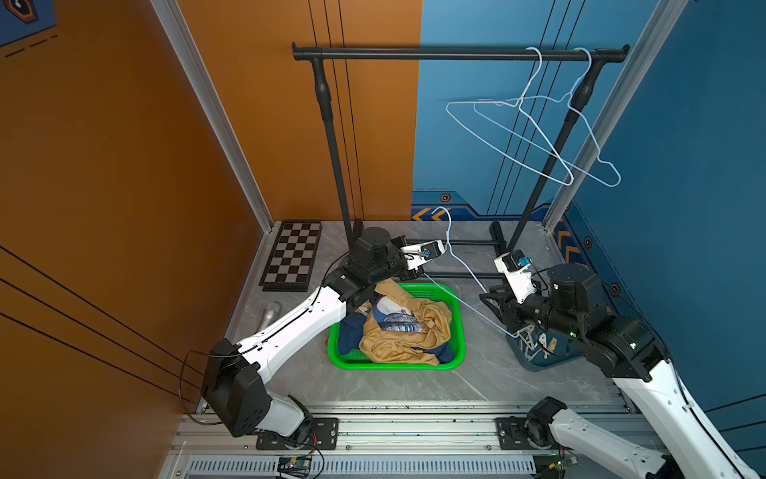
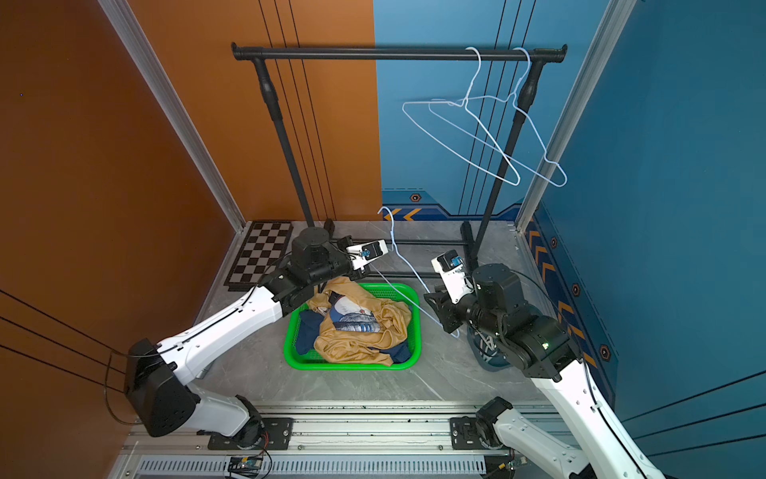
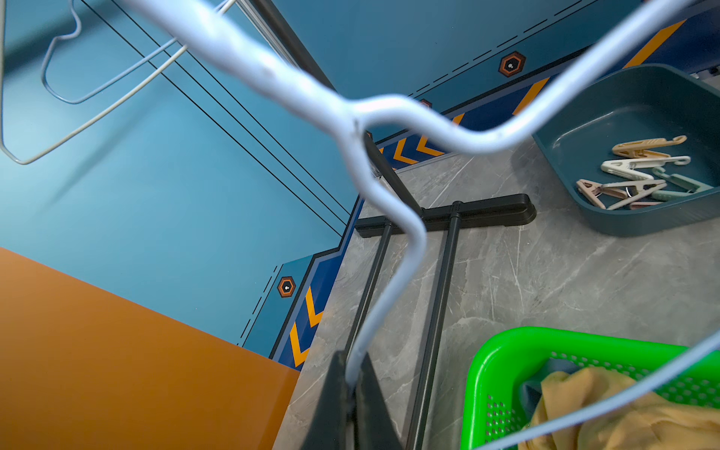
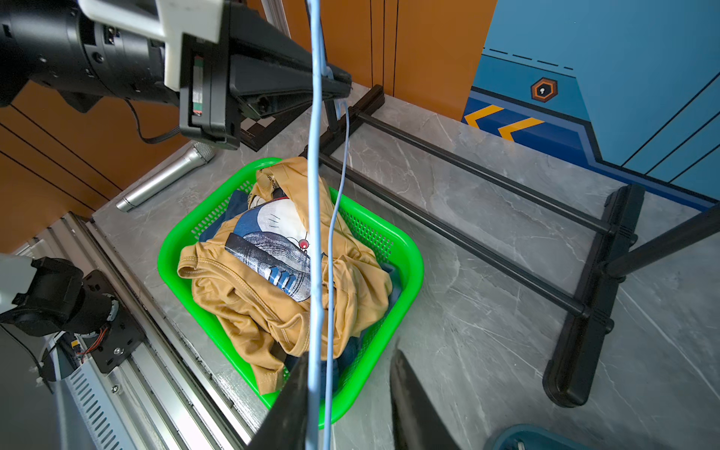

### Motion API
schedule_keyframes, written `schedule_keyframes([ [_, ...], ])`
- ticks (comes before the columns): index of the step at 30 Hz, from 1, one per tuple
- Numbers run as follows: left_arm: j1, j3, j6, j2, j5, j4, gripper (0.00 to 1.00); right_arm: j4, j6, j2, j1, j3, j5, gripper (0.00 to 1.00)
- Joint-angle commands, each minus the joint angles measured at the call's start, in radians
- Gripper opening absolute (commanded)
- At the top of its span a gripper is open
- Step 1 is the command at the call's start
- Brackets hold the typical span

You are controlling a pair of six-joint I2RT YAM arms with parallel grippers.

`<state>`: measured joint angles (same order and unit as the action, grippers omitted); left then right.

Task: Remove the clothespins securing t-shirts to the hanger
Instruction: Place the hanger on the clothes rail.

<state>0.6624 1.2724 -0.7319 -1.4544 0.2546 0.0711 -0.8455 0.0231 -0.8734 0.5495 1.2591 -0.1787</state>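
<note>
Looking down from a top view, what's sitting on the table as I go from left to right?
First the chessboard, then the green basket of t-shirts, then the dark teal tray holding the clothespins.

Mustard t-shirt (image 4: pixel 249 307) heaped in green basket (image 4: pixel 409 257); pale blue hanger (image 4: pixel 315 175) wire runs along one finger of right gripper (image 4: pixel 350 374)

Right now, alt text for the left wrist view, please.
The left gripper is shut on a pale blue wire hanger. Beyond it, a teal tray holds clothespins and a green basket holds a mustard t-shirt.
</note>
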Motion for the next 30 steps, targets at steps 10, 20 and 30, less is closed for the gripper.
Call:
schedule_keyframes([
  [10, -0.004, 0.012, 0.041, 0.023, 0.025, -0.005, 0.16, 0.005, -0.005, -0.006, -0.005, -0.001, -0.008, 0.0],
  [20, 0.0, 0.009, 0.137, 0.042, 0.028, 0.033, 0.59, 0.011, -0.03, -0.027, -0.03, 0.034, 0.073, 0.0],
  [30, -0.031, 0.095, 0.51, 0.024, 0.034, 0.16, 0.7, 0.108, -0.023, -0.122, -0.16, 0.145, 0.054, 0.0],
])
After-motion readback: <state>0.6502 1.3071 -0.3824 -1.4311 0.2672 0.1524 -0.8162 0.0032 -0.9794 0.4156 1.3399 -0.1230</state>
